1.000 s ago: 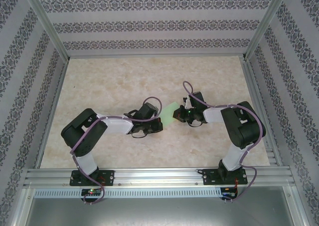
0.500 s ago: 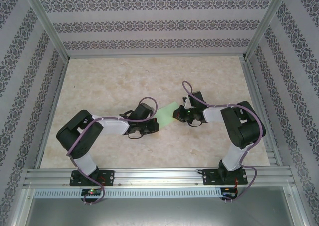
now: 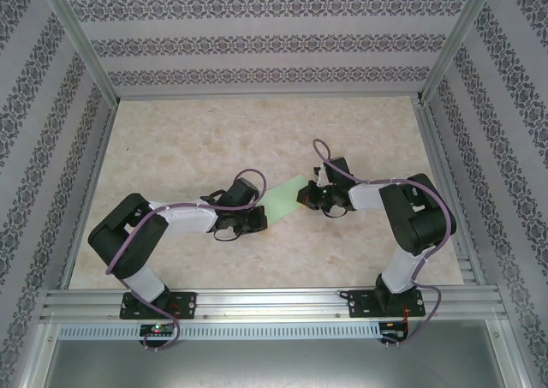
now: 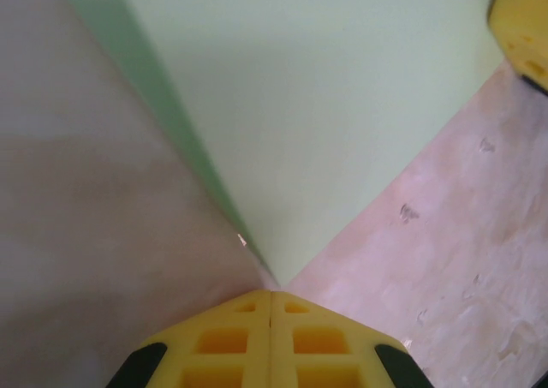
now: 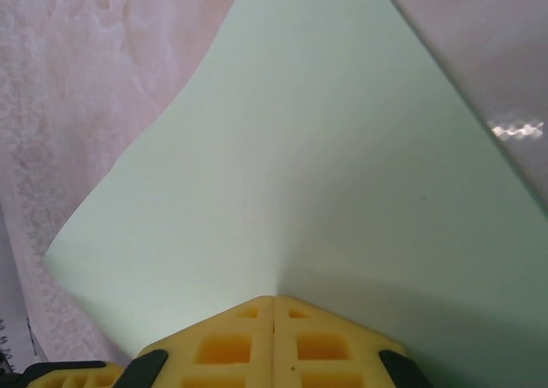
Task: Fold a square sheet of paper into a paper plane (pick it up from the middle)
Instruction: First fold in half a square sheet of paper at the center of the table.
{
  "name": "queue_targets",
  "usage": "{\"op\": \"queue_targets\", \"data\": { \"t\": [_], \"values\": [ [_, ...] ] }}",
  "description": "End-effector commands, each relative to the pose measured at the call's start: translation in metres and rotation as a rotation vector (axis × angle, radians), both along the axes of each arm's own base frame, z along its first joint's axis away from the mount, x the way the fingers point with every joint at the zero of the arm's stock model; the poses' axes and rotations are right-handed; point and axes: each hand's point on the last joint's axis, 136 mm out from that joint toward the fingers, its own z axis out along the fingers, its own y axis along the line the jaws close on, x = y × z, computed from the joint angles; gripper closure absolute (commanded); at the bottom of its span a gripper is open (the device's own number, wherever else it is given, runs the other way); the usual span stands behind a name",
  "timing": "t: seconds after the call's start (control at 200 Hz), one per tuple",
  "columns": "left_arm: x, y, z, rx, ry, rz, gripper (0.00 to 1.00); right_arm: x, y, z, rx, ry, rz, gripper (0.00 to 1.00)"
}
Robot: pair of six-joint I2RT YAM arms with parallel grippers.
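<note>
The square sheet of paper (image 3: 287,195), pale green and folded to a wedge, lies on the table between my two grippers. My left gripper (image 3: 262,218) is shut; in the left wrist view its yellow fingertips (image 4: 271,295) meet the sharp point of the paper (image 4: 325,114). A darker green edge runs up the wedge's left side. My right gripper (image 3: 308,198) is shut too. In the right wrist view its closed tips (image 5: 273,301) rest on the paper (image 5: 291,148), which spreads out on both sides of them. I cannot tell whether either gripper pinches the sheet.
The marble-patterned tabletop (image 3: 214,140) stretches behind and to the left of the arms. Patterned walls and aluminium rails (image 3: 257,298) enclose the workspace. A yellow finger of the right gripper (image 4: 521,20) shows at the far corner of the left wrist view.
My left gripper has slid left and slightly toward the near edge, uncovering more of the green paper. The right gripper has stayed in place on the sheet.
</note>
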Motion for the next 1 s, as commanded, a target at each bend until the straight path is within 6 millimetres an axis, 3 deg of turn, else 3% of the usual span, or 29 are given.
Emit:
{"op": "queue_targets", "data": {
  "t": [0.0,0.08,0.175,0.41,0.56,0.994],
  "values": [
    [0.010,-0.005,0.025,-0.034,-0.048,-0.033,1.00,-0.028,-0.040,-0.056,-0.222,0.142,-0.057,1.00],
    [0.022,-0.021,0.042,-0.097,-0.093,-0.045,1.00,-0.026,-0.040,-0.055,-0.220,0.139,-0.060,1.00],
    [0.035,-0.033,0.046,-0.118,-0.118,-0.046,1.00,-0.026,-0.038,-0.055,-0.218,0.142,-0.059,1.00],
    [0.052,-0.047,0.015,-0.066,-0.069,-0.061,1.00,-0.026,-0.035,-0.055,-0.216,0.148,-0.054,1.00],
    [0.043,-0.042,-0.001,-0.047,-0.027,-0.064,1.00,-0.028,-0.037,-0.057,-0.223,0.155,-0.053,1.00],
    [-0.011,0.008,-0.031,0.034,0.059,-0.044,1.00,-0.032,-0.042,-0.064,-0.248,0.174,-0.048,1.00]
  ]
}}
